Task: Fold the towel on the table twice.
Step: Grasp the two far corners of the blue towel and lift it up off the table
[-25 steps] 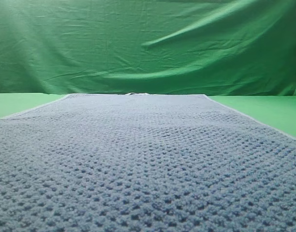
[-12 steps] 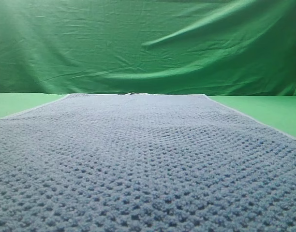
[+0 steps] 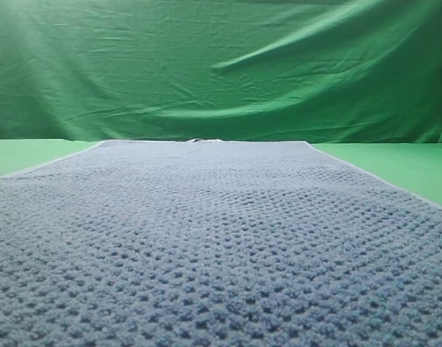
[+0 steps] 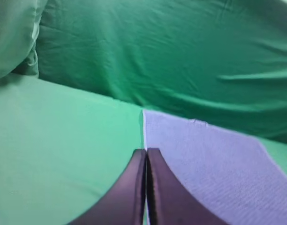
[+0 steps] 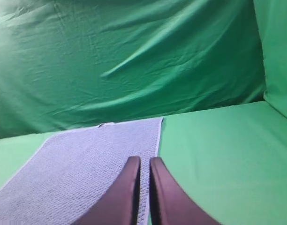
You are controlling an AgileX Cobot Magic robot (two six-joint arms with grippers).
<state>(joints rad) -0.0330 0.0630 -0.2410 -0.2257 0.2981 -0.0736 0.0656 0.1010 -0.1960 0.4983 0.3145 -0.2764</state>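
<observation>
Across the table (image 3: 416,163), the towel (image 3: 206,238) lies flat and unfolded, filling most of the exterior view from the 6 o'clock edge up to its far hem near the backdrop (image 3: 221,72). Its long axis runs from 6 to 12 o'clock in that view, with bare table showing at 9 and 3 o'clock. The exterior view shows no gripper; only the wrist views do.

Left wrist view: the left gripper (image 4: 146,151) sits at 6 o'clock, its fingers pressed together with nothing visible between them. Its tips line up with the towel's (image 4: 204,159) left hem, which runs toward 12 o'clock; the towel spreads toward 3 o'clock, bare table (image 4: 54,140) toward 9 o'clock.

Right wrist view: the right gripper (image 5: 144,159) sits at 6 o'clock, fingers nearly together with a thin gap and nothing held. Its tips sit just inside the towel's (image 5: 96,159) right hem; the towel extends toward 9 o'clock, table (image 5: 218,150) toward 3 o'clock. Whether either gripper touches the cloth cannot be told.
</observation>
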